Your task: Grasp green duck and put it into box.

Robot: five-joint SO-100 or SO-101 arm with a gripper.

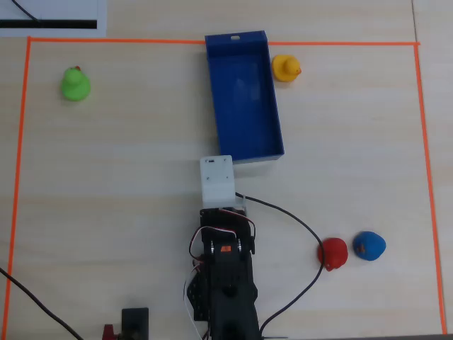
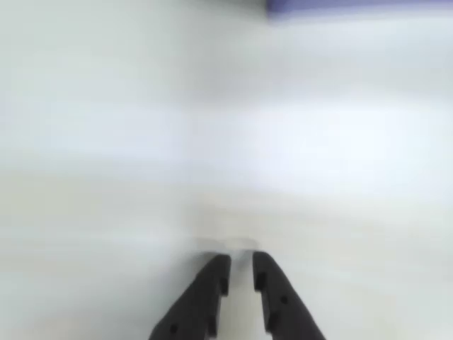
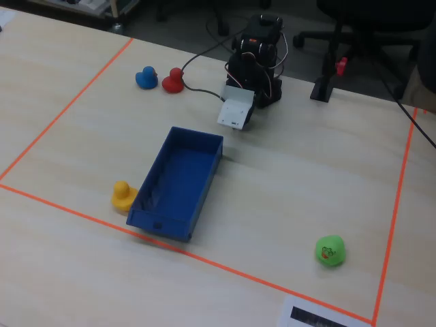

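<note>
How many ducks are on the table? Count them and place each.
4. In the overhead view: green duck far upper left, yellow duck touching the box's right wall, red duck and blue duck together lower right.

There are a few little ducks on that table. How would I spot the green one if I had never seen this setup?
Start in the overhead view at the long blue box near the top middle of the orange-taped area. Look far to its left, to the top left corner of the tape, where the green duck sits alone. It is the only lime-green one; the yellow duck touches the box, and the red duck and blue duck sit together at the lower right.
</note>
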